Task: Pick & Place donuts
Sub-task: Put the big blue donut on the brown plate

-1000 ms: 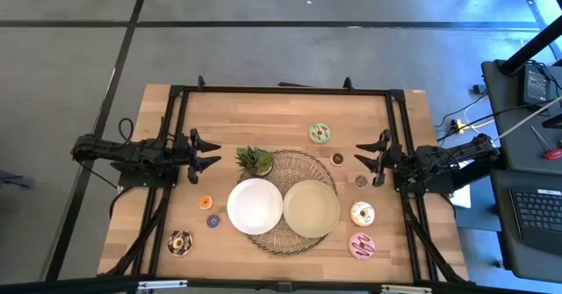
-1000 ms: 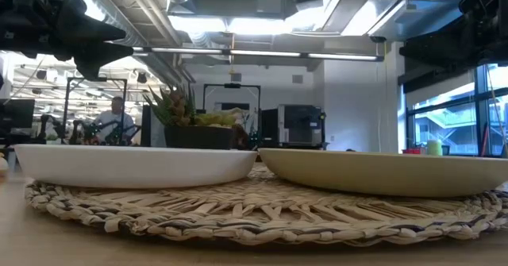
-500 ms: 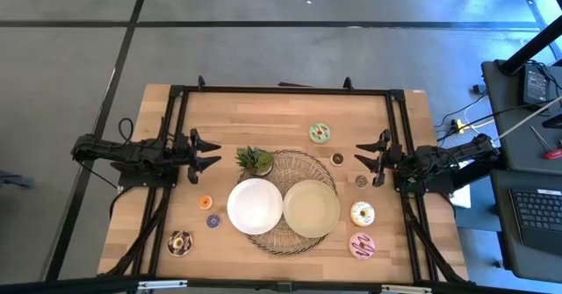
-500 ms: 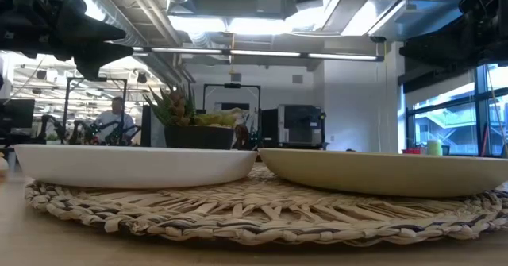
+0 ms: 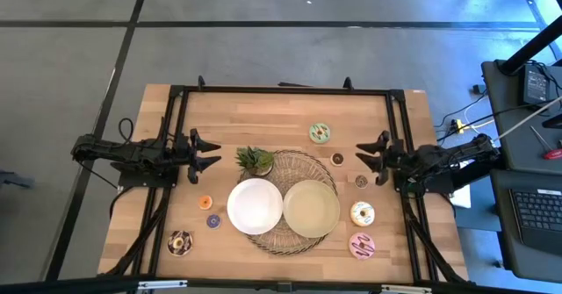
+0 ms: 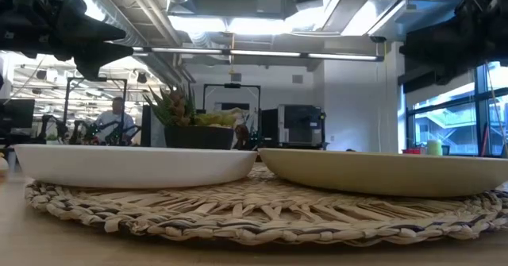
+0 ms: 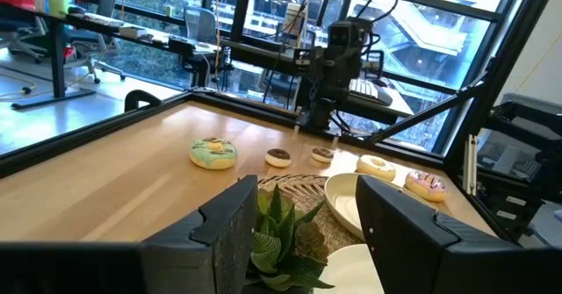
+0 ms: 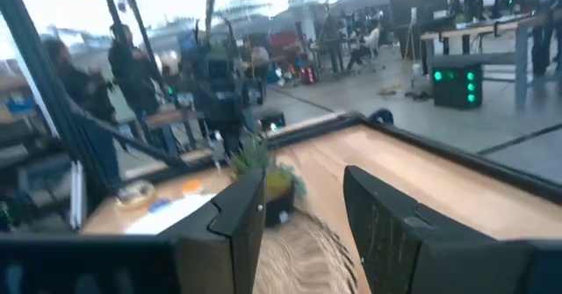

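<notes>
Several donuts lie flat on the wooden table. On the right are the green one [image 5: 320,133], two brown minis [image 5: 337,159] [image 5: 361,181], the white-yellow one [image 5: 362,213] and the pink one [image 5: 362,246]. On the left are the orange mini [image 5: 205,202], the purple mini [image 5: 212,221] and the chocolate one [image 5: 180,242]. My left gripper [image 5: 213,151] hovers open at the left side, level, pointing toward the plant. My right gripper [image 5: 358,158] hovers open at the right side, above the brown minis. The left wrist view shows the green donut [image 7: 213,153] and the pink donut [image 7: 424,183].
A white plate [image 5: 255,206] and a pale-green plate [image 5: 310,209] sit side by side on a round woven mat [image 5: 299,160]. A small spiky plant [image 5: 255,161] stands at the mat's far-left rim. A black frame [image 5: 281,90] borders the table. People show in the room beyond.
My right arm has started to shift: its dark outline in the low view reaches lower than before, and its wrist view is blurred. The donuts, the plates and my left arm have stayed where they were.
</notes>
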Tool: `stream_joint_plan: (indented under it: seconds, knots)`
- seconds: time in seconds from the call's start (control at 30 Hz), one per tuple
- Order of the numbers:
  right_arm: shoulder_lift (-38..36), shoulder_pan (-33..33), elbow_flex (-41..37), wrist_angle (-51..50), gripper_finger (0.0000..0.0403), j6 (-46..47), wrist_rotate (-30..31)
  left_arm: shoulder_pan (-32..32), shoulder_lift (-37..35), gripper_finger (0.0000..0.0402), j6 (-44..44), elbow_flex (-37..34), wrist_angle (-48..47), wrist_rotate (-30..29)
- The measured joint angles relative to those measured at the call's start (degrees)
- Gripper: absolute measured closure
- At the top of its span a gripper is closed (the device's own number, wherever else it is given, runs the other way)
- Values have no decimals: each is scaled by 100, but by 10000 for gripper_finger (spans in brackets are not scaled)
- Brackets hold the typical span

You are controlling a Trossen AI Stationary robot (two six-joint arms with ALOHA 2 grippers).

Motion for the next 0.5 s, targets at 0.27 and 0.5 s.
stream_joint_plan:
  seconds: [0.27,0.5]
  knots:
    - [226,4,539,686,247,-835,-922,0,0,210,0,0,-2,0]
    - [1805,0,1830,-552,247,-796,-520,0,0,212,0,0,-1,-1]
